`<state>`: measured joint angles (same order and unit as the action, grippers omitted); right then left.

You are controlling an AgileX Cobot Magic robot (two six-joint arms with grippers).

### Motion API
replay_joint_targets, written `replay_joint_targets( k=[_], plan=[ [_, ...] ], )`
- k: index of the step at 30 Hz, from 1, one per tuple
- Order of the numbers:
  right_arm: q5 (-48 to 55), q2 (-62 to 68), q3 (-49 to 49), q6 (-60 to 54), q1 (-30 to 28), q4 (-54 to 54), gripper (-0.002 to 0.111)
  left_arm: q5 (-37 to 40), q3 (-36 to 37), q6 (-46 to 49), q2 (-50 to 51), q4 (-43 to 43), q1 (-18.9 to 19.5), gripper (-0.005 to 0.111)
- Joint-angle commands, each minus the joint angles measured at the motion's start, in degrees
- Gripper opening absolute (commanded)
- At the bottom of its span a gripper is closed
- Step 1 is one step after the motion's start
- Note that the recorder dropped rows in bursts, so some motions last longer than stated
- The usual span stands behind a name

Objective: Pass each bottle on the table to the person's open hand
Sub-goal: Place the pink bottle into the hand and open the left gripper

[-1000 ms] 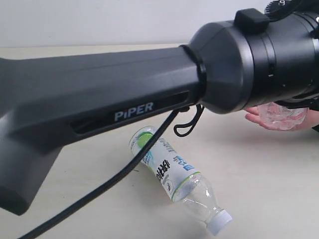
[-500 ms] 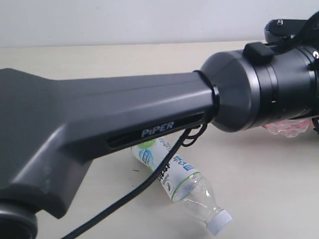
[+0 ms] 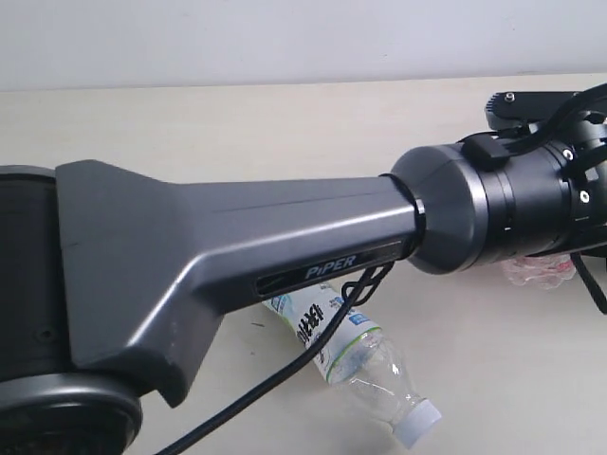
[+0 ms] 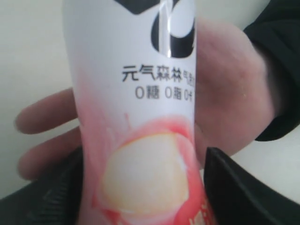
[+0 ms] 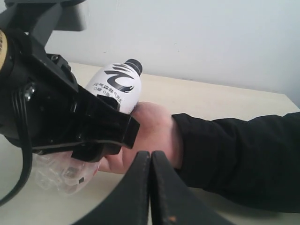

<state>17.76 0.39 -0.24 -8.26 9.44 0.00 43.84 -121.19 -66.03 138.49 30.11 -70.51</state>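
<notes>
My left gripper (image 4: 143,157) is shut on the pink bottle (image 4: 140,108), one black finger on each side of its label. The person's open hand (image 4: 234,89) lies directly behind the bottle. In the right wrist view the pink bottle (image 5: 115,86), black cap up, rests against the hand (image 5: 154,126). Its clear base (image 3: 541,270) pokes out under my left wrist. A lime-pictured bottle (image 3: 356,351) lies on its side on the table (image 3: 237,123). My right gripper (image 5: 150,157) is shut and empty, close to the hand. The other two bottles are out of view.
My left arm (image 3: 266,256) spans most of the exterior view and hides the table behind it. Its cable (image 3: 285,374) hangs over the lying bottle. The person's dark sleeve (image 5: 234,154) stretches along the table beside my right gripper.
My left arm has stretched further right and lower with the pink bottle. The person's hand, visible a second ago in the exterior view, is now hidden behind my wrist.
</notes>
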Motion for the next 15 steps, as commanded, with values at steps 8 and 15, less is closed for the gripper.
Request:
replay_joint_targets(
  k=[8, 15],
  plan=[
    [-0.69, -0.39, 0.24, 0.02, 0.2, 0.0, 0.0, -3.13, -0.34, 5.43, -0.06, -4.88, 0.08, 0.0],
    [-0.69, -0.39, 0.24, 0.02, 0.2, 0.0, 0.0, -3.26, -0.34, 7.56, -0.06, -7.36, 0.73, 0.033]
  ],
)
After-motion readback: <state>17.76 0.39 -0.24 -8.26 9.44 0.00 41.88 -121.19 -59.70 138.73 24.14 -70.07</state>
